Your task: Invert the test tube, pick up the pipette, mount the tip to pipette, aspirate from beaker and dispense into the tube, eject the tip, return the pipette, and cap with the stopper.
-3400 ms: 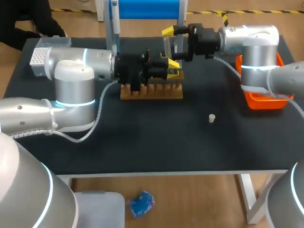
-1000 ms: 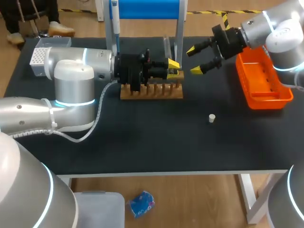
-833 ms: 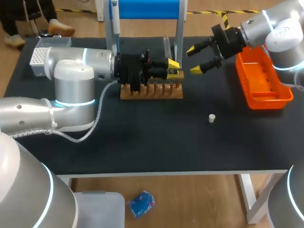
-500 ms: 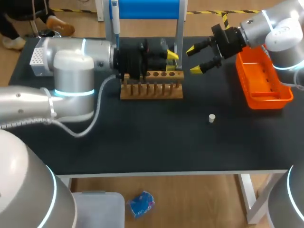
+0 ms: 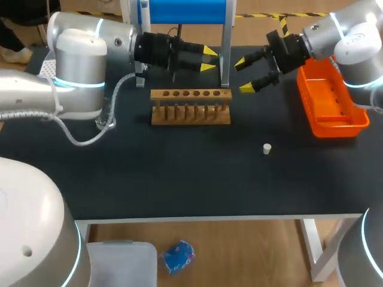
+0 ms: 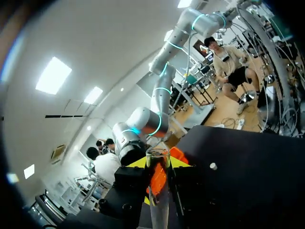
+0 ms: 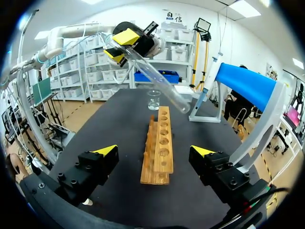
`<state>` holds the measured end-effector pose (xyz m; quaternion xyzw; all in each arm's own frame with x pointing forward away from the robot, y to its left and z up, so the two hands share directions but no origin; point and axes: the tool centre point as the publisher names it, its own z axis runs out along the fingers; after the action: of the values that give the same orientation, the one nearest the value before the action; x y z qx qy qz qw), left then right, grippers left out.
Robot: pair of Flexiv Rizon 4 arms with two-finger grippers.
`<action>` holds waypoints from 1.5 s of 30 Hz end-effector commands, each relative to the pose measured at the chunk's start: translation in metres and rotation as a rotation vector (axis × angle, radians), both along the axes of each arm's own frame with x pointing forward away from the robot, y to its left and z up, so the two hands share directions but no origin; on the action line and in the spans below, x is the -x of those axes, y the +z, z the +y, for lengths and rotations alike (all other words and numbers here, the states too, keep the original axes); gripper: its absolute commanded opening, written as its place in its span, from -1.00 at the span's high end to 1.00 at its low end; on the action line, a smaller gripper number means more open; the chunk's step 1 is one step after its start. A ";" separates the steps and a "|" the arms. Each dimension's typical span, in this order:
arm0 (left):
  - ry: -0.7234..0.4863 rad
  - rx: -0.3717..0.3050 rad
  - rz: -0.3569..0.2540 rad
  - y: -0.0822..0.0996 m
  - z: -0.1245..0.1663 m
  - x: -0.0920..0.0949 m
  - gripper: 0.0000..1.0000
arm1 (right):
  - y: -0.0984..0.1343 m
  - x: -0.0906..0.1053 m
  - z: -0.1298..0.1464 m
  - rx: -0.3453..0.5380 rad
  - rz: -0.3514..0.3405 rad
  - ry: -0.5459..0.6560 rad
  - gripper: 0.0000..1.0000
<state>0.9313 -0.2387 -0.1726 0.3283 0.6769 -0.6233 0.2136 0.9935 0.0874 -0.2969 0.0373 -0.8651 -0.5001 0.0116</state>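
Yellow tips first: I've got two grippers and one tube. My left gripper [image 5: 207, 58] is clamped on the single test tube [image 7: 157, 76], which is clear glass, long and slim, slanting out from the fingers above the one wooden rack [image 5: 190, 107]. My right gripper [image 5: 244, 75] hangs just beside it, spread wide and holding nothing, with the rack ahead. One small beaker [image 7: 153, 100] stands past the rack. One white stopper [image 5: 267, 148] lies well apart, and one orange tray [image 5: 329, 101] sits beside my right arm.

In the left wrist view the test tube [image 6: 158, 191] runs off the edge at 6 o'clock. In the head view the pipette [image 5: 143, 12] is cut off toward 12 o'clock.
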 end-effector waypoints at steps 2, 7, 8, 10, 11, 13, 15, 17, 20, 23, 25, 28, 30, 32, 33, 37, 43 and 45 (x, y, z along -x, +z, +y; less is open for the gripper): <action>-0.053 -0.033 0.003 0.000 0.000 -0.007 1.00 | 0.000 -0.001 -0.001 -0.001 0.000 0.002 -1.00; -0.037 -0.037 0.056 0.000 0.003 -0.010 1.00 | 0.000 -0.001 -0.001 -0.001 0.000 0.002 -1.00; -0.019 -0.060 0.112 -0.001 0.005 -0.014 1.00 | 0.000 -0.001 -0.001 -0.001 0.000 0.002 -1.00; 0.003 -0.050 0.214 -0.001 0.011 -0.021 1.00 | 0.000 -0.001 -0.001 -0.001 0.000 0.002 -1.00; 0.009 -0.085 0.288 -0.002 0.013 -0.026 1.00 | 0.000 -0.001 -0.001 -0.001 0.000 0.002 -1.00; 0.031 -0.094 0.356 -0.002 0.017 -0.033 1.00 | 0.000 -0.001 -0.001 -0.001 0.000 0.002 -1.00; 0.040 -0.106 0.399 0.000 0.018 -0.038 1.00 | 0.000 -0.001 -0.001 -0.001 0.000 0.002 -1.00; 0.047 -0.086 0.441 0.001 0.018 -0.042 1.00 | 0.000 -0.001 -0.001 -0.001 0.000 0.002 -1.00; 0.059 -0.040 0.490 0.001 0.017 -0.047 1.00 | 0.000 -0.001 -0.001 -0.001 0.000 0.002 -1.00; 0.062 -0.024 0.518 -0.004 0.014 -0.051 1.00 | 0.000 -0.001 -0.001 -0.001 0.000 0.002 -1.00; 0.070 0.010 0.506 -0.005 0.014 -0.053 1.00 | 0.000 -0.001 -0.001 -0.001 0.000 0.002 -1.00; 0.050 0.062 0.406 0.000 0.014 -0.054 1.00 | 0.000 -0.001 -0.001 -0.001 0.000 0.002 -1.00; 0.050 0.062 0.406 0.000 0.014 -0.054 1.00 | 0.000 -0.001 -0.001 -0.001 0.000 0.002 -1.00; 0.050 0.062 0.406 0.000 0.014 -0.054 1.00 | 0.000 -0.001 -0.001 -0.001 0.000 0.002 -1.00; 0.050 0.062 0.406 0.000 0.014 -0.054 1.00 | 0.000 -0.001 -0.001 -0.001 0.000 0.002 -1.00; 0.050 0.062 0.406 0.000 0.014 -0.054 1.00 | 0.000 -0.001 -0.001 -0.001 0.000 0.002 -1.00; 0.100 0.085 0.477 0.010 0.015 -0.054 1.00 | 0.000 -0.001 -0.001 -0.001 0.000 0.002 -1.00; 0.120 0.095 0.503 0.013 0.015 -0.056 1.00 | 0.000 -0.001 -0.001 -0.001 0.000 0.002 -1.00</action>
<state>0.9950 -0.2228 -0.1648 0.1255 0.6965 -0.7017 0.0825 0.9936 0.0875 -0.2971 0.0374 -0.8650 -0.5003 0.0118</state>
